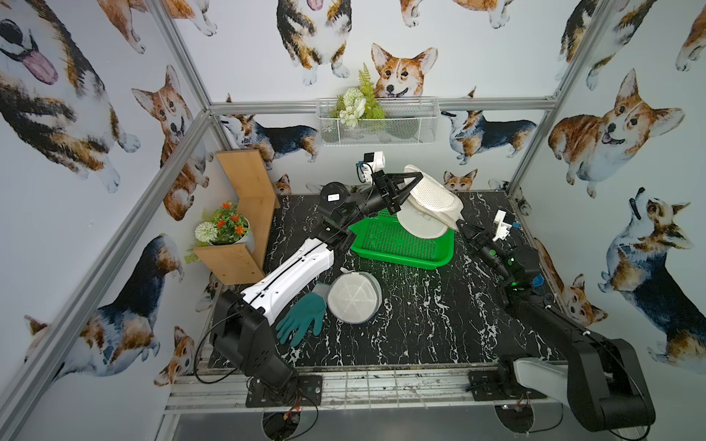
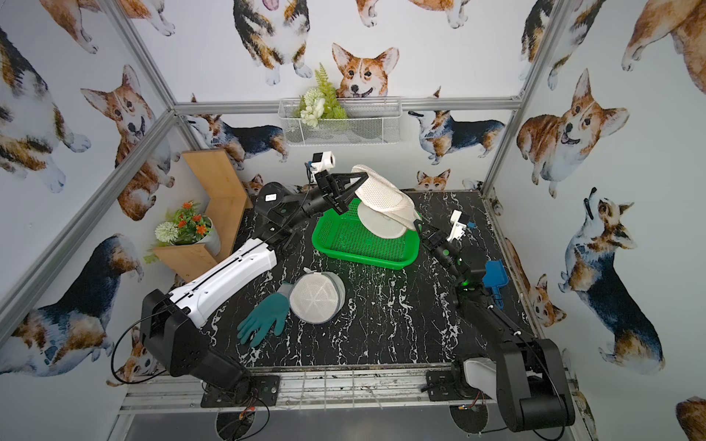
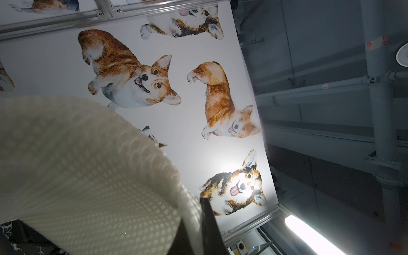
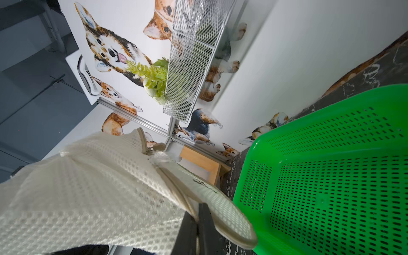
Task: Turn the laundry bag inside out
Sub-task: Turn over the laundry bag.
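Hanging over the green perforated plastic basket (image 1: 397, 257), the white honeycomb-mesh laundry bag (image 1: 433, 198) sags between two outstretched arms. The left gripper (image 1: 419, 176) pinches its top high above the basket, and the right gripper (image 1: 459, 222) clamps its hem beside the basket. A teal glove (image 1: 301, 317) lies nearer.

We see two black arms: the left arm (image 1: 290, 278) wears a white shell with a black cable; the right arm (image 1: 535, 317) glows green near the basket (image 1: 401, 263).
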Action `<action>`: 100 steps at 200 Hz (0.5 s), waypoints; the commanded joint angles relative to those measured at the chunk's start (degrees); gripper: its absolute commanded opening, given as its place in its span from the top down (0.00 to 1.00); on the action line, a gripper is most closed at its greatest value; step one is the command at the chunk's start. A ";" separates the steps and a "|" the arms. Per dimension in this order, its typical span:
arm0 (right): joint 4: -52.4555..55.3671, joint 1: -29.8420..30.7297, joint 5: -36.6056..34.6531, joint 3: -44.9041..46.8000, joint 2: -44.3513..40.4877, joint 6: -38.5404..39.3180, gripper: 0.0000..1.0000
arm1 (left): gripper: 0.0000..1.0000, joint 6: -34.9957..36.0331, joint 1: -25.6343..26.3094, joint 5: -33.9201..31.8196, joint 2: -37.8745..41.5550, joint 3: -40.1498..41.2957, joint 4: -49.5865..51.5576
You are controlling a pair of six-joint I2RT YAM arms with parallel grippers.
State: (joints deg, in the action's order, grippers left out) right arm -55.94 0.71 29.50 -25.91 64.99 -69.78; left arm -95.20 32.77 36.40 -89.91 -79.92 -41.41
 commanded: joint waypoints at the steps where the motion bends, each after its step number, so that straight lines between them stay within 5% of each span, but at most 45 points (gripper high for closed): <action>1: 4.45 -1.40 -5.36 0.73 -2.84 2.39 1.00 | 1.00 0.91 -0.08 -2.18 1.75 1.73 -17.57; 20: 8.15 1.31 1.81 -5.09 -3.05 10.69 0.93 | 1.00 0.33 0.18 -2.48 1.38 3.78 -20.89; 43: 28.31 7.15 5.99 -16.68 -2.90 30.89 0.60 | 1.00 -1.05 0.36 -1.71 -0.36 4.46 -23.97; 65: 41.96 6.02 -4.98 -19.20 -7.71 41.51 0.32 | 1.00 -1.53 0.27 -1.60 -1.13 4.60 -24.67; 84: 42.95 5.28 -14.38 -16.02 -13.41 49.52 0.27 | 1.00 -1.07 0.36 -1.36 -1.06 4.77 -24.12; 100: 39.68 5.33 -15.00 -13.89 -16.40 56.60 0.27 | 1.00 -0.95 0.36 -0.95 -0.88 4.75 -23.46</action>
State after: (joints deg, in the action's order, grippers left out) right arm -20.08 6.07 21.65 -41.98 52.03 -29.71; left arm -96.33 33.10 34.89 -91.09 -75.22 -61.43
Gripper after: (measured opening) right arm 0.735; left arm 0.081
